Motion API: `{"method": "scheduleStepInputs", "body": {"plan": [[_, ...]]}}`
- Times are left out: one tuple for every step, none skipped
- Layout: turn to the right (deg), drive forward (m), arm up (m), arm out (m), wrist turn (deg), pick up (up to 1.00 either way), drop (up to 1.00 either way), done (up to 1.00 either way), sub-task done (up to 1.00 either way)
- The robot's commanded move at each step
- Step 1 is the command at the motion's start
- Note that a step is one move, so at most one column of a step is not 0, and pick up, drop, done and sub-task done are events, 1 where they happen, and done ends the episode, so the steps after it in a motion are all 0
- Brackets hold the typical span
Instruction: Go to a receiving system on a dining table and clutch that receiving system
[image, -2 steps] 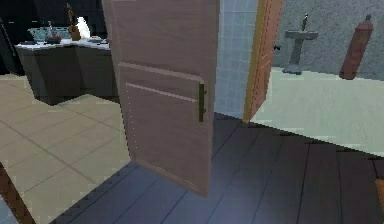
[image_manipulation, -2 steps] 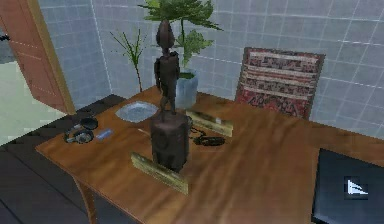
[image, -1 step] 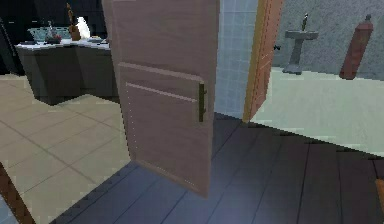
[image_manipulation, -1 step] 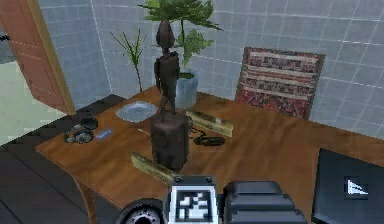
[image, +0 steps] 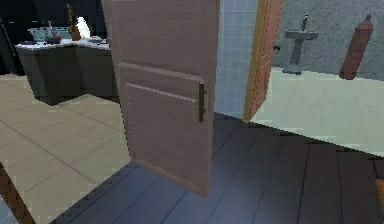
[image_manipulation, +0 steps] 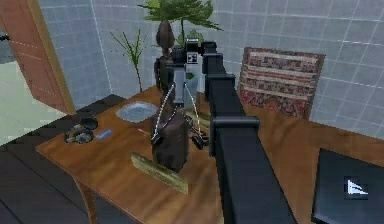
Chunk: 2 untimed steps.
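In the arm side view my arm (image_manipulation: 235, 140) reaches out over a wooden dining table (image_manipulation: 110, 165). The gripper (image_manipulation: 172, 112) shows at the arm's far end, below the two white squares, with thin fingers (image_manipulation: 160, 115) pointing down. Right under them stands a dark brown blocky thing (image_manipulation: 172, 145) on a flat light base; I cannot name it by its shape. With that thing standing on the table behind the fingers, I cannot tell whether the gripper holds anything.
Also on the table are a grey-blue plate (image_manipulation: 135, 112), a small dark ring-shaped thing (image_manipulation: 80, 131), a potted plant (image_manipulation: 168, 35) and a dark laptop (image_manipulation: 350, 185). A patterned panel (image_manipulation: 280, 80) leans on the tiled wall. The forward view has an open door (image: 165, 90), a kitchen counter (image: 60, 62) and a pedestal sink (image: 300, 45).
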Motion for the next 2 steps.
{"method": "scheduleStepInputs", "body": {"plan": [[0.0,0.0,0.0,0.0,45.0,0.0,0.0,0.0,0.0],[0.0,0.0,0.0,0.0,45.0,0.0,0.0,0.0,0.0]]}}
